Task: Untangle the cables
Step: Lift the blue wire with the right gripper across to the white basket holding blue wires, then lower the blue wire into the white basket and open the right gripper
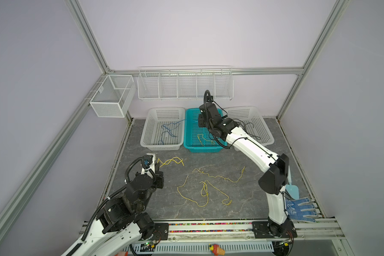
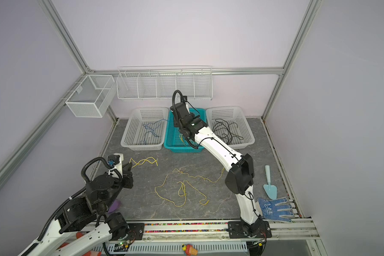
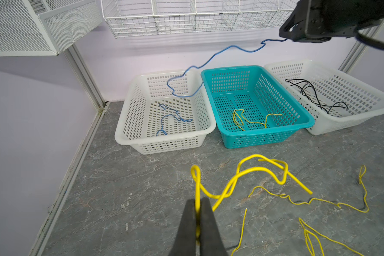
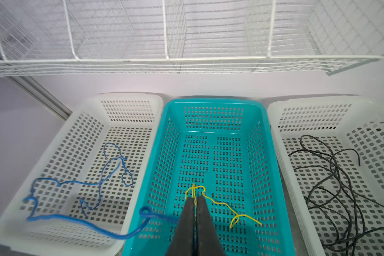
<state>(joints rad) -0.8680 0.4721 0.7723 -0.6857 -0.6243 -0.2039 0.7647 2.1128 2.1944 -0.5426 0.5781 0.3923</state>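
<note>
Grey marbled tabletop (image 1: pixel 242 199), walled on three sides. A long white wire rack (image 1: pixel 184 88) hangs on the far wall and a white mesh box (image 1: pixel 111 97) on the left wall. The right arm (image 1: pixel 248 146) reaches far, over the middle of the basket row. The left arm (image 1: pixel 140 186) is folded near the left edge. Three baskets stand side by side against the far wall: left white basket (image 1: pixel 160 147), teal basket (image 1: pixel 200 149), right white basket (image 2: pixel 248 135). A blue dotted glove (image 1: pixel 302 209) lies at the near right corner, with a pale blue trowel (image 2: pixel 269 186) just beyond it. Loose yellow cables (image 1: pixel 203 191) sprawl in overlapping loops mid-table. Black cables (image 4: pixel 333 166) are piled in the right white basket. One short yellow piece (image 4: pixel 222 202) lies on the teal basket floor. The right gripper (image 4: pixel 195 199), above the teal basket, is clamped on a blue cable (image 3: pixel 231 46), which sags leftward into the left white basket. More blue wire (image 4: pixel 84 182) lies there; one piece or two, cannot tell. The left gripper (image 3: pixel 198 200) is closed on a yellow cable (image 3: pixel 255 155), whose free end arcs toward the right, above the tabletop.
</note>
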